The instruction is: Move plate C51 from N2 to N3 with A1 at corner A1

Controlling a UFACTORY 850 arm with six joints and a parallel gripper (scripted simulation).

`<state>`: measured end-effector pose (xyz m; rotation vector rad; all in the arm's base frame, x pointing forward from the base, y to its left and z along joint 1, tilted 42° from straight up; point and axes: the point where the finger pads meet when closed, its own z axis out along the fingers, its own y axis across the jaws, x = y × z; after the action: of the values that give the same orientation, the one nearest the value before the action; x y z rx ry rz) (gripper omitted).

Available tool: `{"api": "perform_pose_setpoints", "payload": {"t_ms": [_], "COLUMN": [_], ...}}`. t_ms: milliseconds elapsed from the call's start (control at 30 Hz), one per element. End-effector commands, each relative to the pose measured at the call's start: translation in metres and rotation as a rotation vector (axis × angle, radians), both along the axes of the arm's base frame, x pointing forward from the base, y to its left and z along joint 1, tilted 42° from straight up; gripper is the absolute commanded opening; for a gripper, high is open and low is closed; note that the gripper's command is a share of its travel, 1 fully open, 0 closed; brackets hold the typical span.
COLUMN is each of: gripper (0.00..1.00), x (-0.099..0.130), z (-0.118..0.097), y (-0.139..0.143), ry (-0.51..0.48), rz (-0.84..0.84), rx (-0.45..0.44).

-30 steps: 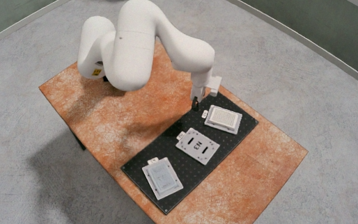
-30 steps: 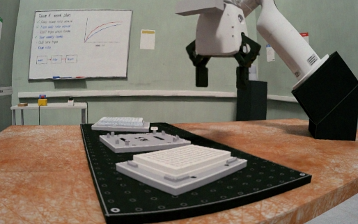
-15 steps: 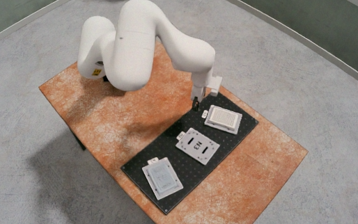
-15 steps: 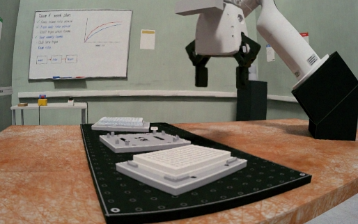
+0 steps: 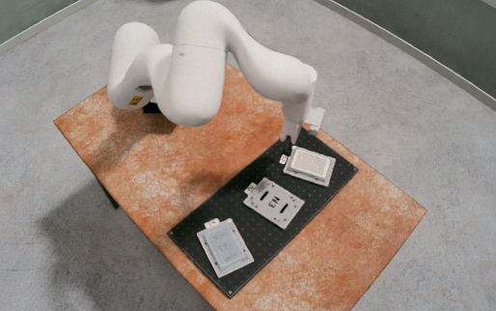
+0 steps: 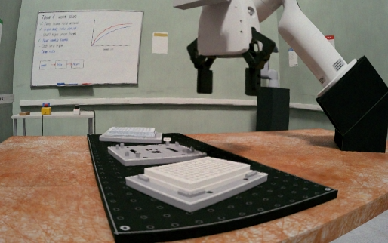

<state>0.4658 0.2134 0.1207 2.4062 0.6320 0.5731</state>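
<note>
The approach step is judged in hand: the tool (image 6: 229, 81) is held wide open, empty, high above the plates; C51 cannot be identified.

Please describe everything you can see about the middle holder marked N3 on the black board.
The middle holder is a flat, light grey rectangular plate that looks like plastic or painted metal. Its top shows "N3" between two dark slots, and small raised pegs stand along its edges. No plate sits on it. It lies flat on the black board, between the two loaded holders, with a small white sign beside one corner. The open gripper hangs above, touching nothing.
</note>
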Motion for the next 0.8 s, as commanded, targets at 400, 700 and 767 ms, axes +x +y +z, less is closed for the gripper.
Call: {"api": "perform_pose_setpoints", "payload": {"t_ms": [400,700,767], "gripper": [1.00,1.00,1.00], "x": [0.055,0.055,0.055], "z": [0.007,0.007,0.007], "y": [0.056,0.056,0.056], "ry": [0.001,0.001,0.001], "rz": [-0.001,-0.001,-0.001], "rx": [-0.001,-0.001,-0.001]}}
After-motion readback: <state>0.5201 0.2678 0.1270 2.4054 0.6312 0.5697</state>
